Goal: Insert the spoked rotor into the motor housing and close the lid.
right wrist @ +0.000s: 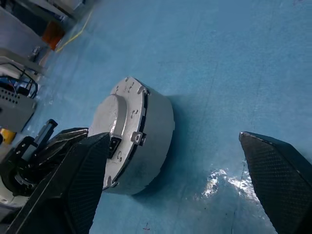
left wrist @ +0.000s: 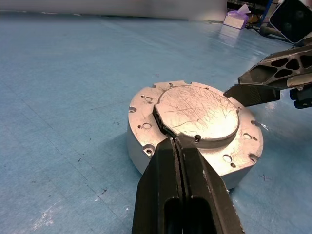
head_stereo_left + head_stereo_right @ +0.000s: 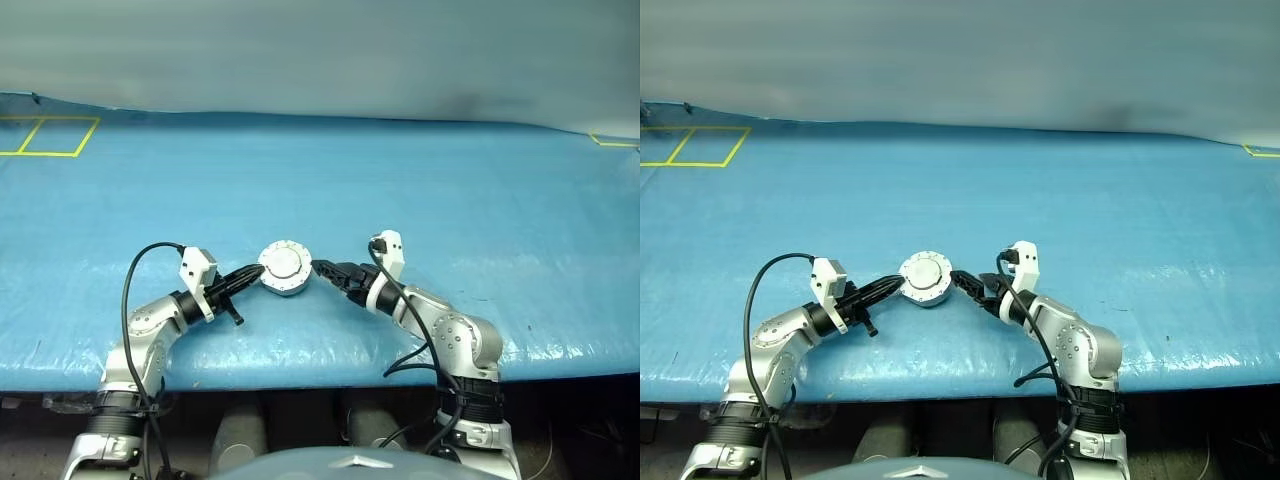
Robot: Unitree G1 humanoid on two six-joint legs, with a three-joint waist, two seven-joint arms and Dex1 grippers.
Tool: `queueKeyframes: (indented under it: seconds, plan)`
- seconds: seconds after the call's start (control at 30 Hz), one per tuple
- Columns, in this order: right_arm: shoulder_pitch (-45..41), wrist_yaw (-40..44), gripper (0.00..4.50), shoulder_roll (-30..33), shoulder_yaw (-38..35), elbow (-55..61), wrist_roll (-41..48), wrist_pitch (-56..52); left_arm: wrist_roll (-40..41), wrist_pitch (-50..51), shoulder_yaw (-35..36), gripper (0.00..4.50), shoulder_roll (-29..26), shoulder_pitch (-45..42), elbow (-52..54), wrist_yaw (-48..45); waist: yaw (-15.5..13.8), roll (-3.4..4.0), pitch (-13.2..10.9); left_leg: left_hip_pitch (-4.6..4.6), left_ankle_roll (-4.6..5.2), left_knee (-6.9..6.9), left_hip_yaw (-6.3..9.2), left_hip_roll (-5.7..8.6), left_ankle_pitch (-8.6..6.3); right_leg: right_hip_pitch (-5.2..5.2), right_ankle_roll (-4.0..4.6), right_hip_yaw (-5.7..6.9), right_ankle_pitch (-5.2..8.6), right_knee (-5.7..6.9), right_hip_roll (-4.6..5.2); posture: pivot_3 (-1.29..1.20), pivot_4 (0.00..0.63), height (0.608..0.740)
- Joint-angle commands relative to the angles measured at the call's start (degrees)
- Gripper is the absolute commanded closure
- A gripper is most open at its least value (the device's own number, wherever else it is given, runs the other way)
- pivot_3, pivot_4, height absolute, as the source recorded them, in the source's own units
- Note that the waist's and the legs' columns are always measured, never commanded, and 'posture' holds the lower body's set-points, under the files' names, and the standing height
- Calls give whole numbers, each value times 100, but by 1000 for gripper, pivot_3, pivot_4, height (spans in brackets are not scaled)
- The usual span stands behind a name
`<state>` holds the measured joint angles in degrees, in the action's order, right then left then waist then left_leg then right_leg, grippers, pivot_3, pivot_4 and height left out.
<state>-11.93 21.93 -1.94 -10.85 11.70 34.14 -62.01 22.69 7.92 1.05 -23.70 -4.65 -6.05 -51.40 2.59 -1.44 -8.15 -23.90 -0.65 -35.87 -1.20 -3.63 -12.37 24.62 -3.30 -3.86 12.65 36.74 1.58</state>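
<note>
Housing (image 3: 284, 269) and lid (image 2: 198, 112) sit as one closed silver puck on the blue table (image 3: 450, 190), near its front edge, squarely between the two arms. One puck, one lid, two grippers; the small rotor is nowhere to be seen, presumably already shut inside, though that is only a guess.

From the puck's left comes the left gripper (image 2: 181, 146), its black fingers pressed tight together with nothing between them, the tips resting at the rim where the raised lid meets the body. From the right, the right gripper (image 1: 187, 156) stands wide open and empty, its fingers apart from the puck and close beside it, pointing toward its side wall.

Both arms are about equally near, the left one touching. The puck lies flat, its round face up. By the look of it the lid is down and the job is close to finished.
</note>
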Motion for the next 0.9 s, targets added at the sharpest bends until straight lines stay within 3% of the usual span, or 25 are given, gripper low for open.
queueKeyframes:
  seconds: [0.03,0.2,0.63,0.9]
  plan:
    - [38,11,47,-105,-378,-50,635,-259,-49,28,-85,4500,19,106,104,-28,1,0,0,0,0,0,0,0,0,0,0,0,0,0,0,0,150,740]
    - [92,-50,47,-212,-653,-462,1088,-449,-54,38,-72,4500,12,160,165,7,1,3,-2,0,0,-1,0,1,0,-3,-1,-2,0,0,0,0,150,740]
    - [-63,-32,47,-377,-211,-1166,1240,-209,-77,63,-43,4500,7,227,259,37,96,3,-1,10,1,-3,2,-3,0,-10,-2,-3,1,5,-8,0,150,740]
    - [-323,-132,47,-541,-325,-1579,1471,-31,-87,9,-37,4500,24,250,247,72,95,3,-1,10,1,-6,3,-3,0,-12,-2,-4,0,7,-9,0,150,740]
